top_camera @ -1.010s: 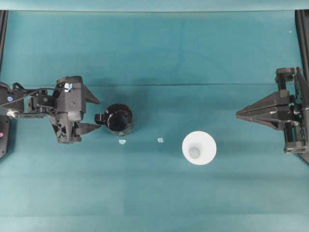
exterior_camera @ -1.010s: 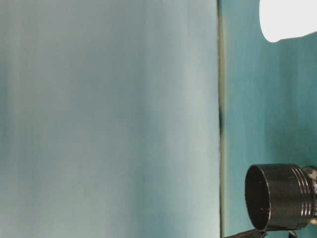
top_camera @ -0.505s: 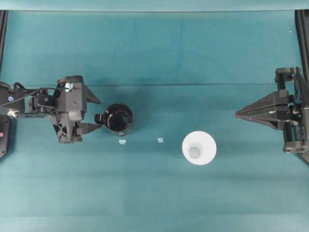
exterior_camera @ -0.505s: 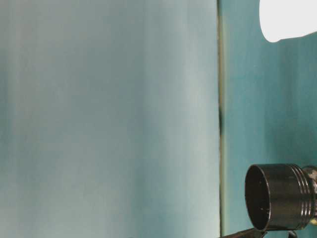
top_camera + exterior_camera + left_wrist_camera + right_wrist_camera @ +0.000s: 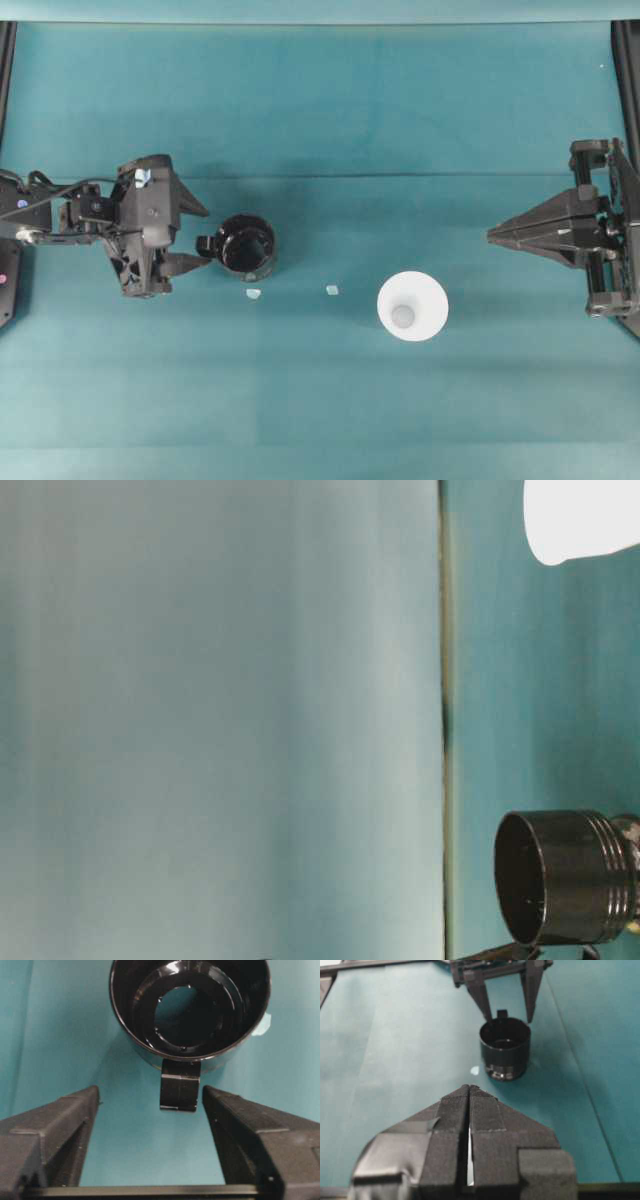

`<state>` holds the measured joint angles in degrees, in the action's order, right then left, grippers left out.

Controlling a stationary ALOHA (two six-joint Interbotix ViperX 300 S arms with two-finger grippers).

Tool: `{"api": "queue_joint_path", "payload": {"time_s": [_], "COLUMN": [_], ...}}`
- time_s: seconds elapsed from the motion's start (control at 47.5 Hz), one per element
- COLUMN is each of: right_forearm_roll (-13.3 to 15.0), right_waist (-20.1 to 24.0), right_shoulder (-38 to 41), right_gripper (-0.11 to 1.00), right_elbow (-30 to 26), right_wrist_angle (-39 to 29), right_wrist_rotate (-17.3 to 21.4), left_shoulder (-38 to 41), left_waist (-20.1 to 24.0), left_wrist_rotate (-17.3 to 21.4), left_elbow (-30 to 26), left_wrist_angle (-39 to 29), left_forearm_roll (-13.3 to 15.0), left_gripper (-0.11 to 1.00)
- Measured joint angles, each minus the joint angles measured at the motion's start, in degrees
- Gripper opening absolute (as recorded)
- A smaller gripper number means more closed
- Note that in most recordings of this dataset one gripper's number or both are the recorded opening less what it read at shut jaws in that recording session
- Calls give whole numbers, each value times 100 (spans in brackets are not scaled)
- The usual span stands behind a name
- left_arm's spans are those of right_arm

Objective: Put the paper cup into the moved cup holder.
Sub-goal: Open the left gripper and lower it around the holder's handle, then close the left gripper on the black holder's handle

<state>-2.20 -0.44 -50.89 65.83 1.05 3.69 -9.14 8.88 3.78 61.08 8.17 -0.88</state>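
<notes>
The overhead view looks straight down on the whole table (image 5: pixel 320 100), far enough to take in both arms. The table-level view sits low and close, turned on its side, showing the holder (image 5: pixel 565 878) near its bottom edge. The left wrist view looks along its end effector (image 5: pixel 150 1105) at the holder from very near. The right wrist view faces across the table toward the same holder, from farther off.

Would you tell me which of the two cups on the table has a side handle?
The glossy black round cup holder has it: a short handle pointing toward the left gripper. The white conical paper cup, standing apart, has none.
</notes>
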Motion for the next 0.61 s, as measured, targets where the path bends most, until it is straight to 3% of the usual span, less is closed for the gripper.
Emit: {"api": "queue_joint_path", "payload": {"time_s": [0.147,0.379,0.61], "right_forearm_roll": [0,0,-9], "right_waist": [-9,-9,-9], "right_shoulder": [-9,-9,0], "right_gripper": [2,2,2], "right_elbow": [0,0,0], "right_wrist_angle": [0,0,0], "right_wrist_rotate": [0,-9,0], "left_shoulder": [0,0,0], "left_waist": [-53,-343,-475], "left_wrist_rotate": [-35,18,0], "left_elbow": [0,18,62], "left_wrist_angle": [9,158,343], "left_forearm_roll": [0,0,-9], "left_gripper": [64,21,19]}}
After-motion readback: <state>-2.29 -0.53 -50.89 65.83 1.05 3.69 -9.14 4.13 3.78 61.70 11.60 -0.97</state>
